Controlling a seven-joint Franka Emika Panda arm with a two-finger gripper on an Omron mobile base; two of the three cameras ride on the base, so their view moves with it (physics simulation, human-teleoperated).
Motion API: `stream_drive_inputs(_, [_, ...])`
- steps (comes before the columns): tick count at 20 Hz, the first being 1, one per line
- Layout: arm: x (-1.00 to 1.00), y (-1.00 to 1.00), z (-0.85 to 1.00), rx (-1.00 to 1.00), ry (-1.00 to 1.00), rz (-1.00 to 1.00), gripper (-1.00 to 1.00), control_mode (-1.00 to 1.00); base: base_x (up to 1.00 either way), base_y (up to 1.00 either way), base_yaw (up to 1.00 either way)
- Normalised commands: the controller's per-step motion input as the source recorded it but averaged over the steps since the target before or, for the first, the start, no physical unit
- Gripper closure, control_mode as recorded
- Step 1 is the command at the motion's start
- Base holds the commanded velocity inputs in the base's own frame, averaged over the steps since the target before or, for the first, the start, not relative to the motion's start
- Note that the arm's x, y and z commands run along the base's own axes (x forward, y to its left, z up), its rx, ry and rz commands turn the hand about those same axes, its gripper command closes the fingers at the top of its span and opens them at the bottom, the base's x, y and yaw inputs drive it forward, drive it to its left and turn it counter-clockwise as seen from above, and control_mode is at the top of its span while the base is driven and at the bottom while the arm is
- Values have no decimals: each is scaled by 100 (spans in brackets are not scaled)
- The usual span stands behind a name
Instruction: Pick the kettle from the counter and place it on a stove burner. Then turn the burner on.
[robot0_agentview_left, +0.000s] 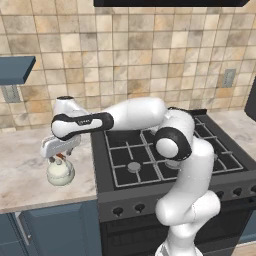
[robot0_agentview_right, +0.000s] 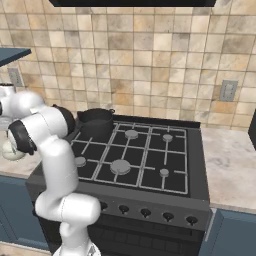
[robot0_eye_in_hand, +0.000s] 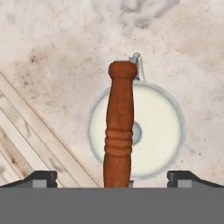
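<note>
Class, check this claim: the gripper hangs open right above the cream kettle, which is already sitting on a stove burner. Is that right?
Not quite. The gripper does hang open above the kettle, but the kettle stands on the counter, left of the stove, not on a burner. The left base view shows this.

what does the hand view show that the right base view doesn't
The hand view looks straight down on the kettle's orange-red handle, with the lid knob and short spout showing, and the gripper open, one fingertip on each side of the handle. It also shows the pale plank floor below the counter's edge. The right base view instead shows the black gas stove, its burner caps, the dark grey pot on the rear left grate and the front knobs. Both share the beige counter and the cream-white kettle, which sits at the right base view's far left edge, partly behind the arm.
</note>
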Motion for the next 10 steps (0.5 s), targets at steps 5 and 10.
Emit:
stream_drive_inputs(5, [11,0,-15,0,0,0,-100,-100,0,0,0])
stream_drive_inputs(10, [0,0,-39,-5,1,0,-100,-100,0,0,0])
